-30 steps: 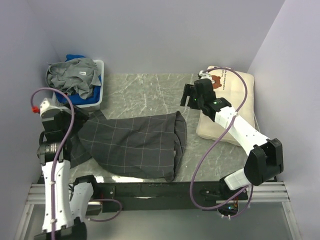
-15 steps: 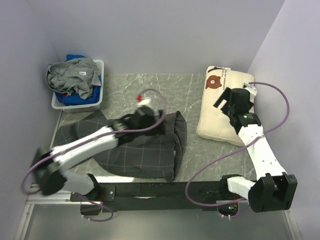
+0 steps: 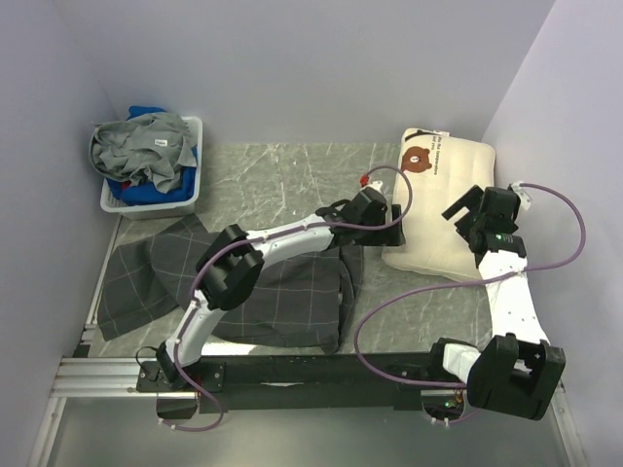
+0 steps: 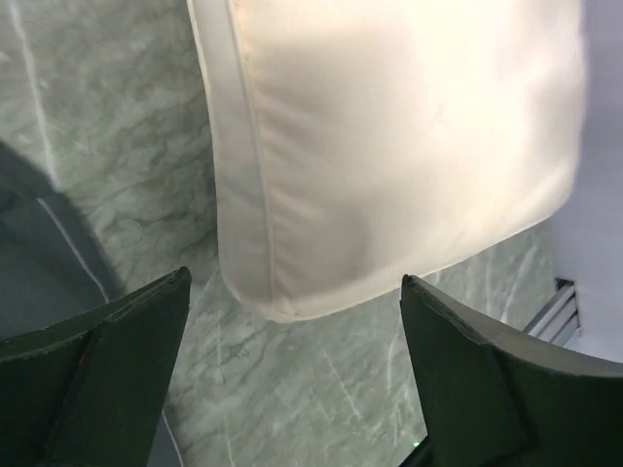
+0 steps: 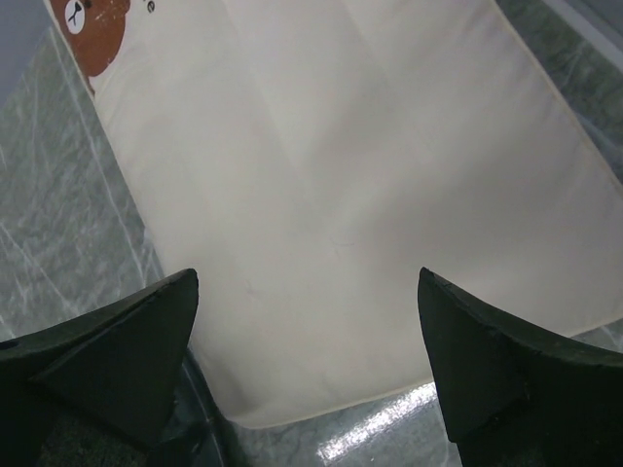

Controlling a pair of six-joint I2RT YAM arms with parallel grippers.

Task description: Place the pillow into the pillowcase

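Cream pillow (image 3: 434,232), a brown bear face at its far end, lies flat on the right of the table (image 3: 292,175), just beside the dark pillowcase (image 3: 277,282). The left gripper (image 4: 294,282), jaws wide, frames a near corner; the right gripper (image 5: 308,277), equally wide, hangs over its middle.

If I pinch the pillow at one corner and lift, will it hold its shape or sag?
Probably sag: the pillow looks plump and soft-edged, so a corner grip would likely let it droop. It seems light for its bulk. Its smooth cover may slip from shallow pinches.
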